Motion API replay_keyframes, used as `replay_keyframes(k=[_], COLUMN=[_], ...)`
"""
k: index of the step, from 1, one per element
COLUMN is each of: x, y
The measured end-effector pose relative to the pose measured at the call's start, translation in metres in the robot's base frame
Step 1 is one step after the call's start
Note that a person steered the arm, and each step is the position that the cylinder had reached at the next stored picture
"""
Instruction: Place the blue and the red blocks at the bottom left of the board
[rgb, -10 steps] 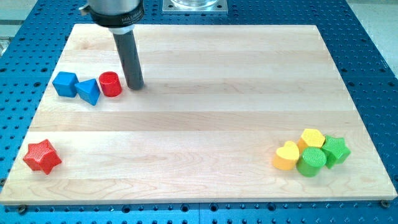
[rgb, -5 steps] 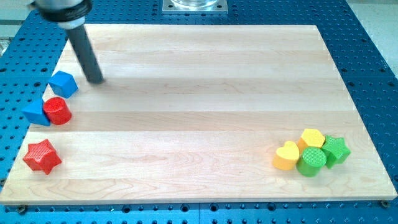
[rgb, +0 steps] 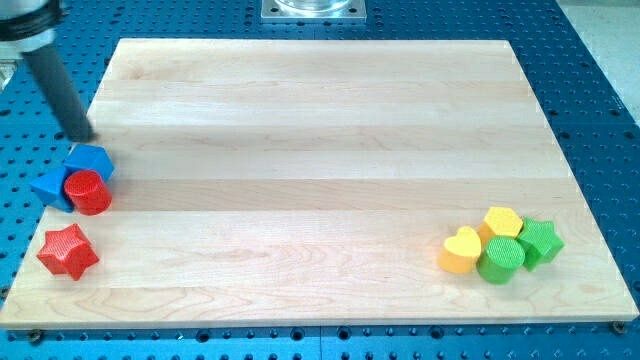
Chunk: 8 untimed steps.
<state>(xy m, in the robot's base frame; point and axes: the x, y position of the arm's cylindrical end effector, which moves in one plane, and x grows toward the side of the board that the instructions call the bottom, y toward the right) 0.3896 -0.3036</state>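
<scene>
My tip (rgb: 81, 136) rests at the board's left edge, just above a blue cube (rgb: 90, 159). Below the cube a red cylinder (rgb: 88, 192) touches it, and a blue triangular block (rgb: 49, 187) sits at the cylinder's left, half over the board's edge. A red star (rgb: 68, 251) lies apart near the bottom left corner. The tip is close to the cube's top; I cannot tell if they touch.
A wooden board (rgb: 320, 120) on a blue perforated table. At the bottom right a cluster: yellow heart (rgb: 461, 250), yellow block (rgb: 502, 221), green cylinder (rgb: 500, 260), green star (rgb: 541, 241).
My tip swept from right of the red cylinder to the left edge. The blue cube, blue triangle and red cylinder were pushed left and down into a tight cluster.
</scene>
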Motion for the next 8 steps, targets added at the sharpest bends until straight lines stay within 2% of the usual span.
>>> replay_keyframes(k=[1, 3, 5, 6, 7, 8], x=[0.011, 0.108, 0.111, 0.131, 0.105, 0.096], y=[-0.001, 0.017, 0.000, 0.029, -0.001, -0.001])
